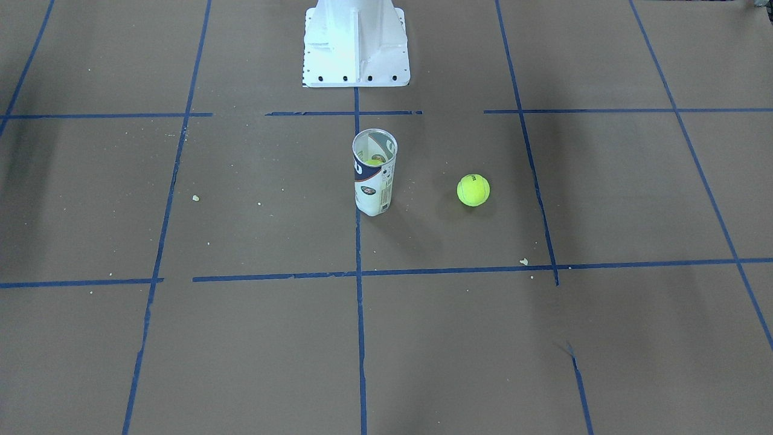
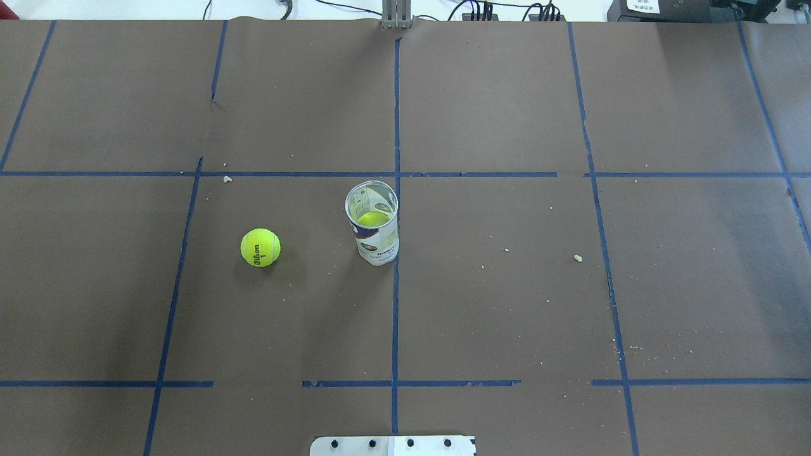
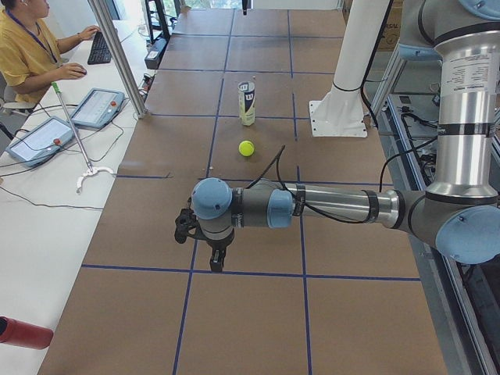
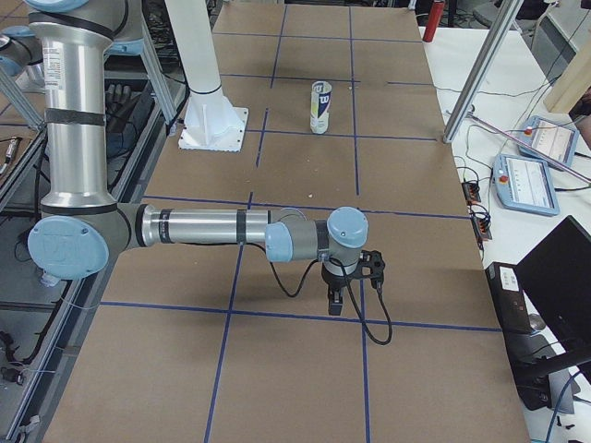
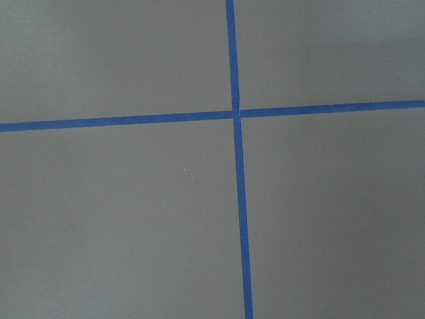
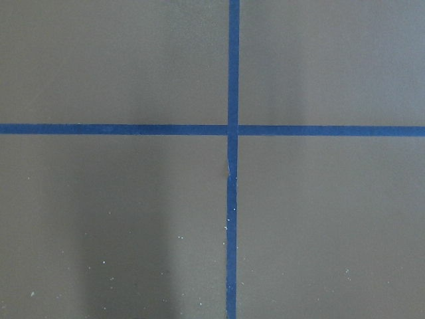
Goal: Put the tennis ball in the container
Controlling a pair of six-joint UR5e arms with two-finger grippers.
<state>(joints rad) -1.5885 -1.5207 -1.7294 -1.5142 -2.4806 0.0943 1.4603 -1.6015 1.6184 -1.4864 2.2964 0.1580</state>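
Nearness favours the left arm: the fuzzy yellow-green tennis ball [image 2: 260,247], dark print up, sits on the brown paper-covered desk [image 2: 507,304] in the robot's left half, near but apart from the upright white-and-navy cylindrical container [image 2: 372,221], its mouth open upward. The left fingers [image 3: 216,258] and right fingers [image 4: 335,303] hang well away; their spread I cannot tell.

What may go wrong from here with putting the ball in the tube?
The tennis ball lies loose on the flat table: an off-centre grasp may roll it away.
The container stands tall, narrow and unheld: a bump at its rim may tip it.
Another ball already sits inside, so room is less.
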